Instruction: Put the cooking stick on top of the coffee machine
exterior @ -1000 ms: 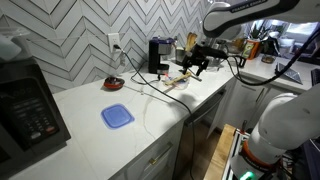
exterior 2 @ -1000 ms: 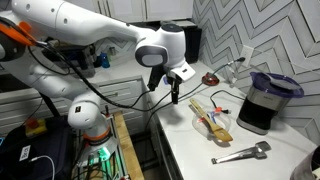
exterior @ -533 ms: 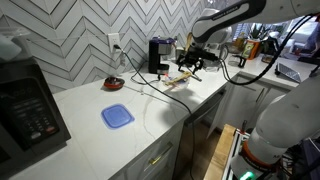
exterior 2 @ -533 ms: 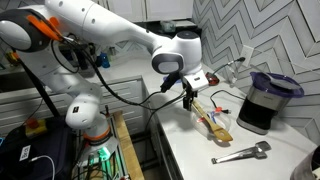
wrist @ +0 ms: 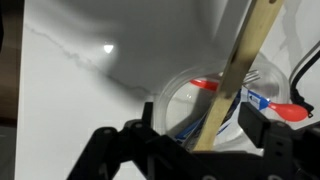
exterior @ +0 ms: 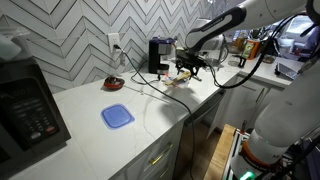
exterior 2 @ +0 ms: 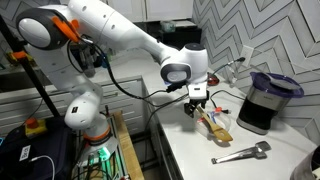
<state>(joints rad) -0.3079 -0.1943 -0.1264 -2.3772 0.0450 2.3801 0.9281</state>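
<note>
The cooking stick is a pale wooden utensil lying slanted in a clear glass bowl with a red spatula and other utensils. In the wrist view it runs between my two fingers with a gap on each side. My gripper is open and low over the bowl, straddling the stick; it shows in both exterior views. The black coffee machine stands against the tiled wall just beyond the bowl and also shows in an exterior view.
Metal tongs lie on the white counter near the bowl. A blue lid and a small red item lie mid-counter. A black microwave stands at the far end. Black cables trail near the bowl.
My arm has swung further over the counter and come down onto the bowl. The gripper now straddles the stick, where before it hung higher over the counter.
</note>
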